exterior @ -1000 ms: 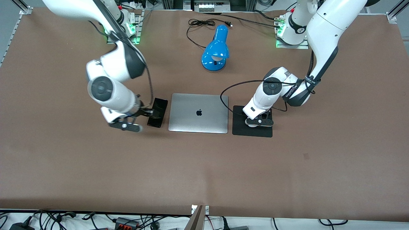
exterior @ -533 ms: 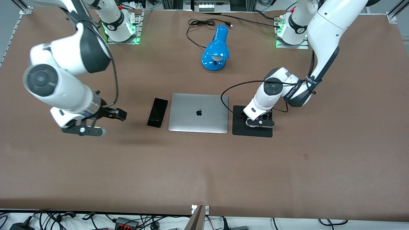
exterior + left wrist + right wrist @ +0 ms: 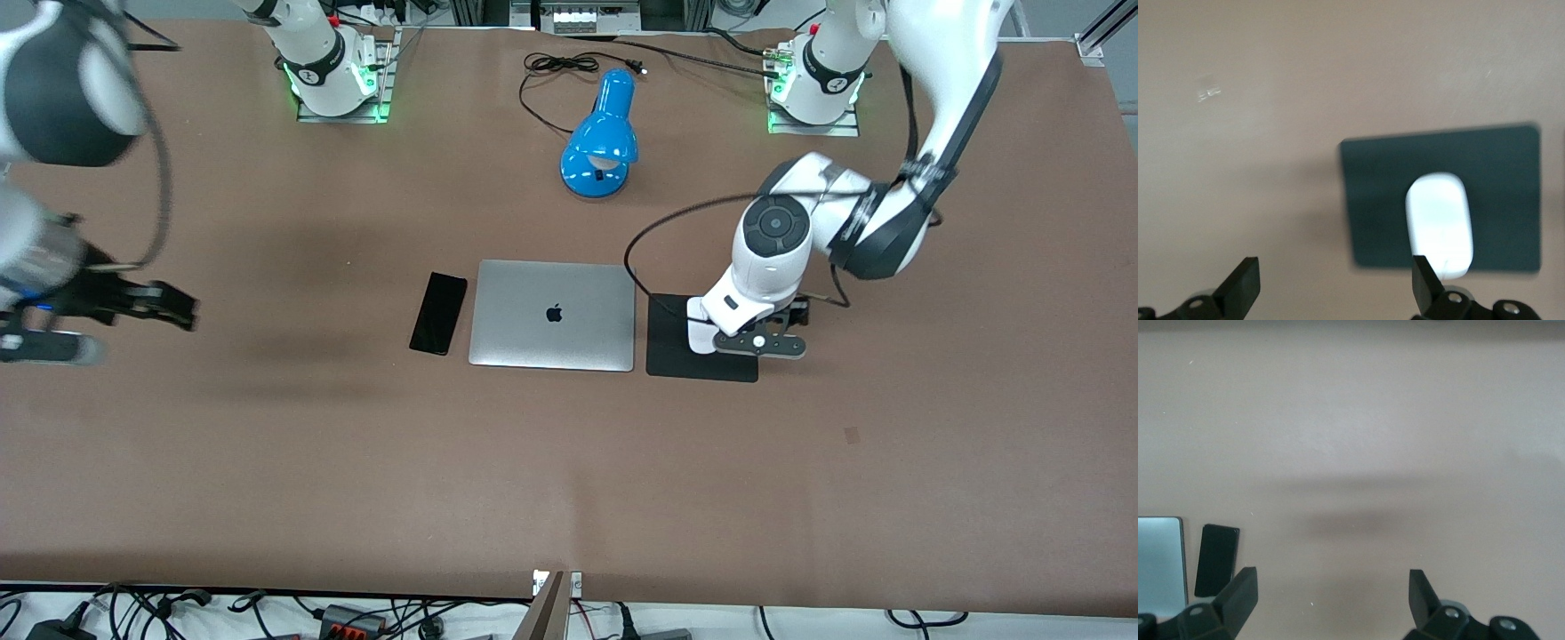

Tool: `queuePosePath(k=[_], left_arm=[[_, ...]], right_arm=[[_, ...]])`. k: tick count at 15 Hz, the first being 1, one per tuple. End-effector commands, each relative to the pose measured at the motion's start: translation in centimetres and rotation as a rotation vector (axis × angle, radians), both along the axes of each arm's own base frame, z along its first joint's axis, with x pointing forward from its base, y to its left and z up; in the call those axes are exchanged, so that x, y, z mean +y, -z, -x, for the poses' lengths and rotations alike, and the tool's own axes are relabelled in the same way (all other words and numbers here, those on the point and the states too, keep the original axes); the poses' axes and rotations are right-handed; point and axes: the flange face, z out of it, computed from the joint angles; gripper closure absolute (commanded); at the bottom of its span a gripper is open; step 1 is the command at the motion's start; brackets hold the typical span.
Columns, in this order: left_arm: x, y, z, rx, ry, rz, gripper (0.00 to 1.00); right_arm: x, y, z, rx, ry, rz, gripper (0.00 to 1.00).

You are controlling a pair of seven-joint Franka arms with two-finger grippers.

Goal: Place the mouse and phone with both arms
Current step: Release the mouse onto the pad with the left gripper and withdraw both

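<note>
The right claw (image 3: 164, 307) has pulled well clear of the phone (image 3: 438, 313) within the last second and now hangs empty, fingers spread wide, over bare bench (image 3: 267, 462) toward the right arm's end. The phone lies flat on the bench just beside the laptop (image 3: 552, 315), on the side toward the right arm, so its placing looks finished. On the laptop's side toward the left arm sits the pad (image 3: 676, 360), and the left claw (image 3: 782, 322) has just lifted off it and drifted toward the pad's edge; its fingers (image 3: 1421, 283) stand wide with nothing between them. The mouse (image 3: 1439, 223) rests on the pad, apart from those fingers, though the arm hides it in the front view. Both things seem set down, and the task looks all but complete, with only the arms' withdrawal left.
</note>
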Motion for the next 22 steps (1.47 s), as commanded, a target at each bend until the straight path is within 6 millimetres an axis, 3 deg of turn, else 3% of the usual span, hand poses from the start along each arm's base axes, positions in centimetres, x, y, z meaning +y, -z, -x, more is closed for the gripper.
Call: queuePosePath(k=[1, 4, 5, 8, 9, 11, 14, 15, 18, 20, 22], left_arm=[[-0.8, -6.1, -0.2, 0.101, 0.050, -0.067, 0.00], [-0.7, -12.7, -0.3, 0.124, 0.015, -0.077, 0.00], [-0.3, -14.0, -0.3, 0.144, 0.010, -0.051, 0.00], [5.1, -18.5, -2.3, 0.186, -0.058, 0.148, 0.00], [5.7, -20.6, -1.8, 0.171, -0.038, 0.196, 0.00], [10.4, -24.0, -1.5, 0.131, -0.059, 0.237, 0.00], [17.6, -26.3, 0.5, 0.112, -0.112, 0.381, 0.00], [19.0, -27.0, 1.3, 0.063, -0.131, 0.391, 0.00], [21.8, -27.0, 3.1, -0.030, -0.175, 0.356, 0.00], [22.3, -26.9, 4.0, -0.093, -0.160, 0.304, 0.00], [22.6, -26.1, 3.7, -0.097, -0.161, 0.303, 0.00]], right_arm=[[-3.7, -1.1, 1.0, 0.039, -0.025, -0.068, 0.00], [-3.9, -3.6, 1.9, 0.011, -0.034, -0.046, 0.00], [-3.4, -4.1, 2.2, 0.010, -0.039, -0.029, 0.00], [-2.9, -4.7, 2.8, 0.002, -0.047, -0.022, 0.00], [-2.8, -4.5, 3.2, 0.005, -0.048, -0.024, 0.00], [-3.0, -4.0, 4.5, 0.001, -0.047, -0.029, 0.00], [-3.6, -2.6, 7.2, -0.031, -0.050, -0.025, 0.00], [-3.6, -2.5, 7.8, -0.028, -0.051, -0.020, 0.00], [-3.4, -2.3, 8.9, -0.016, -0.057, -0.025, 0.00], [-3.5, -2.4, 8.7, -0.017, -0.060, -0.024, 0.00], [-3.4, -2.8, 8.5, -0.024, -0.052, -0.028, 0.00]])
